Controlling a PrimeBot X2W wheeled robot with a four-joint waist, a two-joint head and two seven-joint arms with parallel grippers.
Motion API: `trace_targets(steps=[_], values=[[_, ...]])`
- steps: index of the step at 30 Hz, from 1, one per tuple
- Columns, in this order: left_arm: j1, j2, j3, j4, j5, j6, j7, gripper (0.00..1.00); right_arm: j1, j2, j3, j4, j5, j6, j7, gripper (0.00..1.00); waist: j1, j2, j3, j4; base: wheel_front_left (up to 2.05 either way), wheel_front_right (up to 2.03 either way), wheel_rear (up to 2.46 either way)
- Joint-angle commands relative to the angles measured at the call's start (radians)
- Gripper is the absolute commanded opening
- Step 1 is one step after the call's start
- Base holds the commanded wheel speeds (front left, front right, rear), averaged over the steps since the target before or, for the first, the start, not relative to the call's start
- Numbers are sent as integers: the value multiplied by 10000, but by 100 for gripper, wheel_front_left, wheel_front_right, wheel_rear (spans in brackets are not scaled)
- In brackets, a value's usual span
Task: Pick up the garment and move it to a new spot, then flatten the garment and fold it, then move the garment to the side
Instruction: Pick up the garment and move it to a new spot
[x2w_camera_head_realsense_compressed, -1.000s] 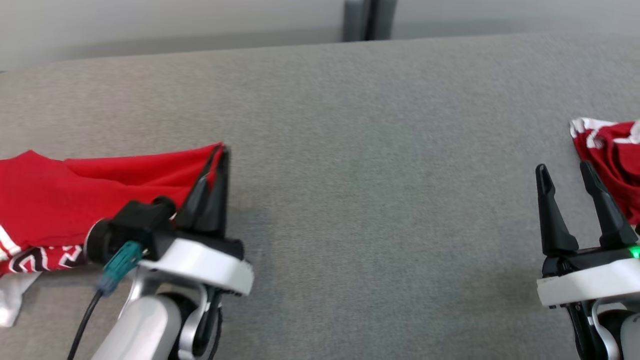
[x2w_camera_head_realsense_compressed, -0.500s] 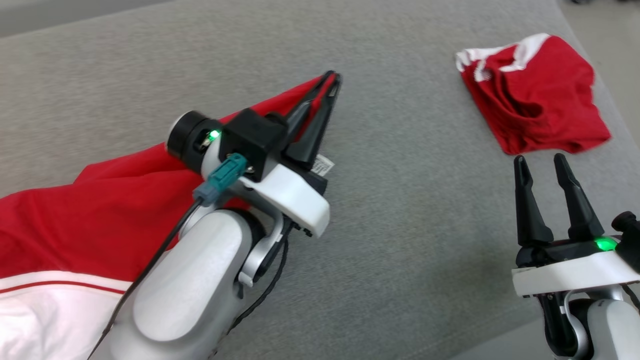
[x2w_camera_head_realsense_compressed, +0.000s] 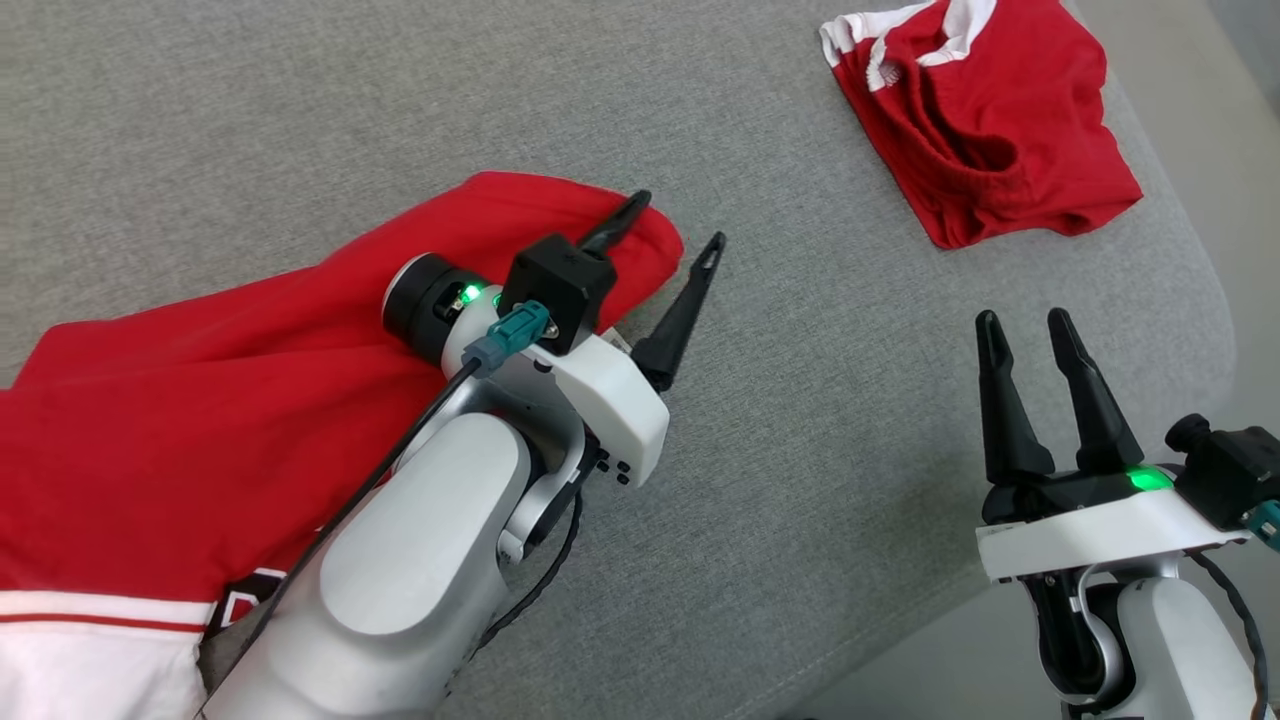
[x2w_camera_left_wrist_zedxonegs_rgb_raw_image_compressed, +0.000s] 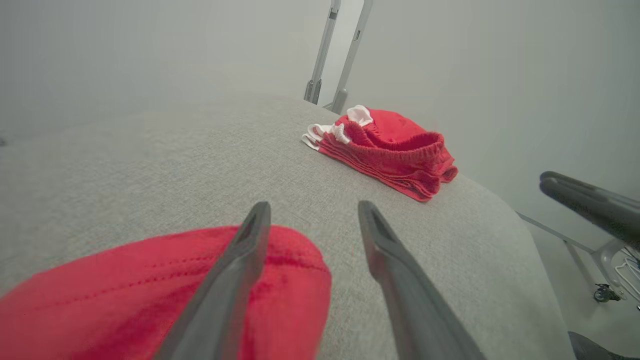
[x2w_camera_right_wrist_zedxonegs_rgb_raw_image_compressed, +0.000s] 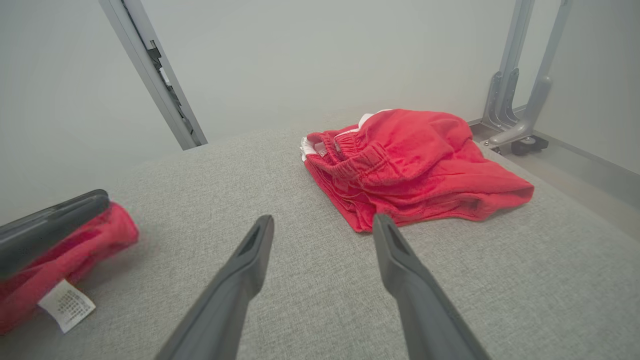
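Surface (x2w_camera_head_realsense_compressed: 800, 450): grey padded top carrying everything.
Garment (x2w_camera_head_realsense_compressed: 200, 400): red, white-trimmed, sprawled at robot's left; long axis runs from near left toward its rounded far corner.
Folded shorts (x2w_camera_head_realsense_compressed: 980, 140): red, far right, well apart.
Left claw (x2w_camera_head_realsense_compressed: 678, 220): spread, one finger over that corner, pinching nothing; nearer arm.
Right claw (x2w_camera_head_realsense_compressed: 1023, 318): spread, empty, far from the garment.

Two red garments lie on one grey cushion (x2w_camera_head_realsense_compressed: 800, 450): a spread garment (x2w_camera_head_realsense_compressed: 200, 400) and a folded garment (x2w_camera_head_realsense_compressed: 985, 130). There are two grippers, the left gripper (x2w_camera_head_realsense_compressed: 678, 218) and the right gripper (x2w_camera_head_realsense_compressed: 1022, 317), and one white label (x2w_camera_right_wrist_zedxonegs_rgb_raw_image_compressed: 66, 305).
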Motion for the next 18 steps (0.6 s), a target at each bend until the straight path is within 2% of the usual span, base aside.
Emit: trace_targets(steps=[1,5,8,18], values=[[-183,-15,11,-2,-23,-58,-91,100,-102,-36,-30,9,-38,-1,-112,100,0,0,-110,157,0,0,0],[32,-73,-26,9,-119,-109,-610,100,-233,-42,-65,124,-244,-1,-147,100,0,0,-441,620,0,0,0],[240,-67,93,-115,-188,18,-999,100,-212,-58,-195,136,-448,-1,-138,100,0,0,-770,1073,0,0,0],[1306,586,1448,-538,-631,1114,-2117,100,138,-404,-640,-191,-937,-1,444,100,0,0,-1834,2594,0,0,0]])
